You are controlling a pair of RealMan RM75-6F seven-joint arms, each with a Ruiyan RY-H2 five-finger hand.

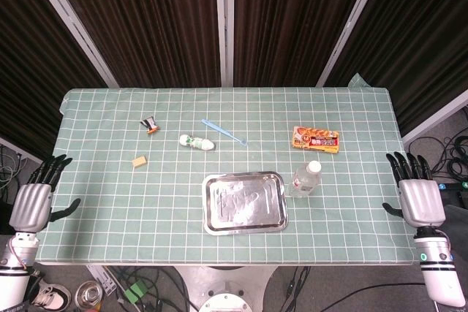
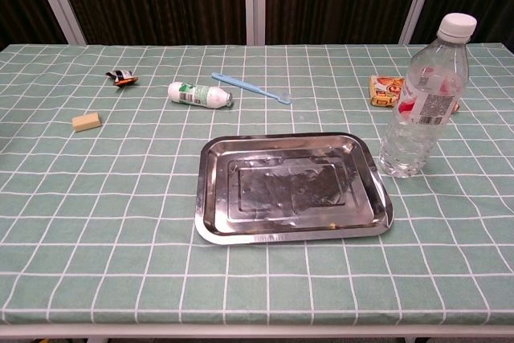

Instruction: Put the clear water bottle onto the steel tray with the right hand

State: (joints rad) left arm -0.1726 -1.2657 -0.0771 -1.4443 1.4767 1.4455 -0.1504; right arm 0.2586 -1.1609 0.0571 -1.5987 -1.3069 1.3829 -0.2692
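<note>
The clear water bottle [image 1: 306, 179] [image 2: 422, 102] stands upright with a white cap, just right of the steel tray [image 1: 245, 203] [image 2: 293, 188]; bottle and tray are close but apart. The tray lies flat with nothing on it, near the table's front middle. My right hand [image 1: 417, 195] hovers at the table's right edge, fingers spread, holding nothing, well to the right of the bottle. My left hand [image 1: 35, 199] hangs at the left edge, fingers apart and empty. Neither hand shows in the chest view.
Behind the tray lie a white tube [image 1: 197, 142] [image 2: 199, 95], a blue toothbrush [image 1: 224, 131] [image 2: 251, 87], a small dark wrapper [image 1: 151, 125] [image 2: 121, 78] and a tan block [image 1: 140, 161] [image 2: 87, 121]. An orange snack packet [image 1: 316, 139] [image 2: 386, 90] lies behind the bottle.
</note>
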